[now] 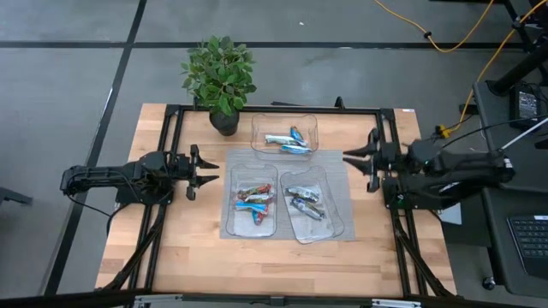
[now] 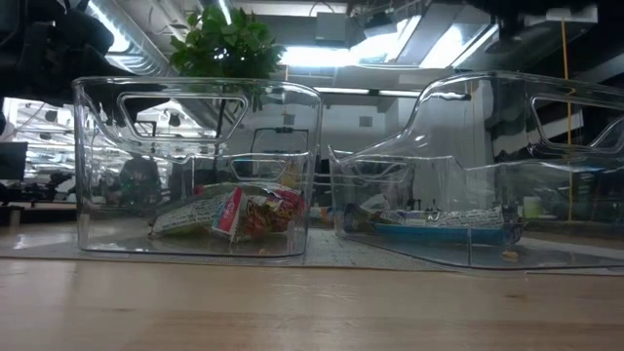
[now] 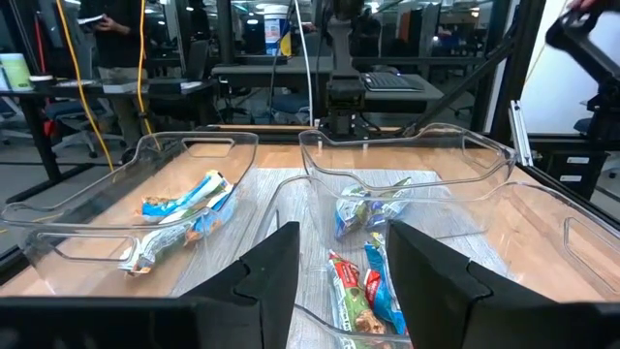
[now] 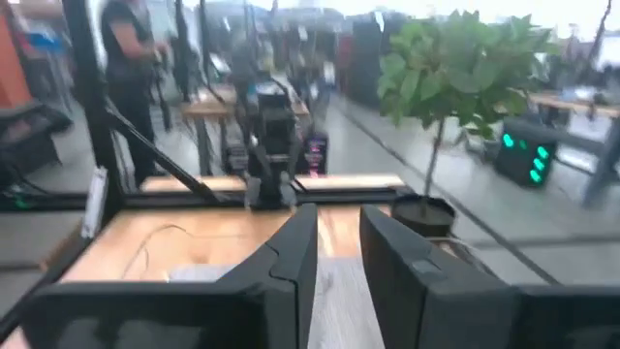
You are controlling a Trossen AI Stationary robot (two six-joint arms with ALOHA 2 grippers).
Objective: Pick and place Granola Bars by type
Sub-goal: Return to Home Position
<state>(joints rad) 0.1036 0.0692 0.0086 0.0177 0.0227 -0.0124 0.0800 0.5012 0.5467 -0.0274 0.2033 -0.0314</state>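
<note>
While left hand (image 1: pixel 214 171) idles, bars (image 1: pixel 254 204) nearby

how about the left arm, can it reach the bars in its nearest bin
Likely yes: the left gripper sits open beside the open-topped clear bin of red granola bars, nothing between; the right gripper is moving opposite.

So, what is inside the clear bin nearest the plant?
Wrapped granola bars in blue and silver lie in the bin, overlapping in a small pile. How many, and whether anything lies under them, cannot be seen.
</note>
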